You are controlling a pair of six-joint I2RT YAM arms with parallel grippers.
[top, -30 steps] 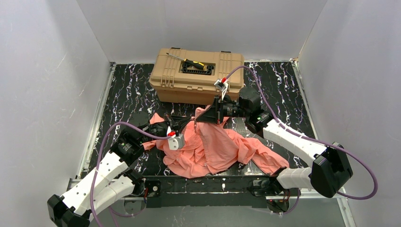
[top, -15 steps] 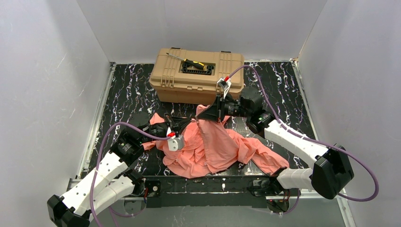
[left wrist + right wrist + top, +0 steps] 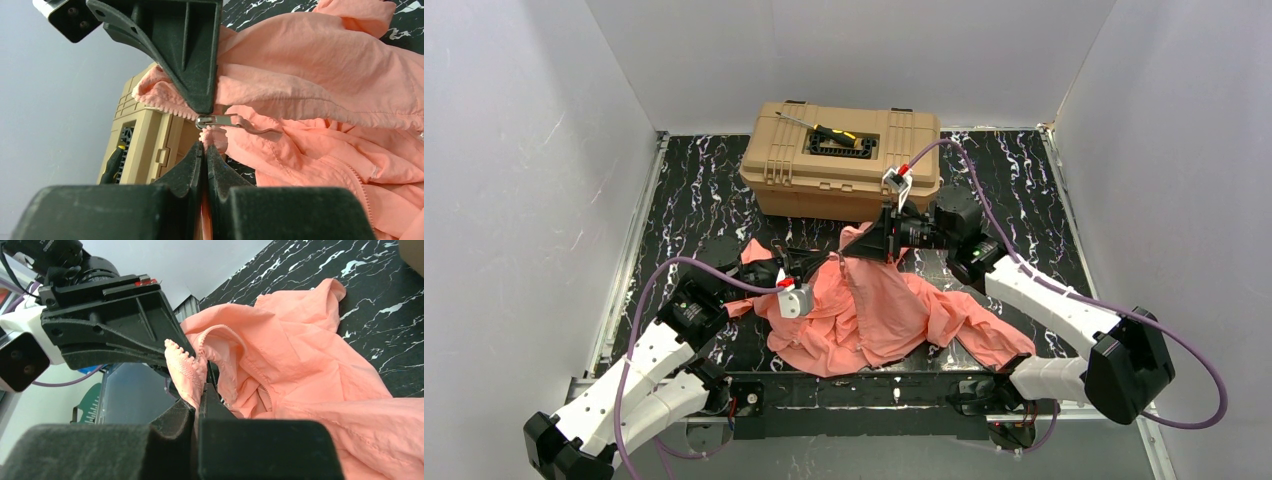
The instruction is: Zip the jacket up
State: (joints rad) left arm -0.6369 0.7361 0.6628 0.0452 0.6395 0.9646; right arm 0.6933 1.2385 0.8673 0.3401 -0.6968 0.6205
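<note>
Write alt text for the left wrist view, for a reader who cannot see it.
The left hand, shut, pinches the zipper edge of a salmon-pink thin-fabric jacket just below its silver metal zipper slider; the right hand grips the same edge from above. A tan plastic toolbox stands behind.
</note>
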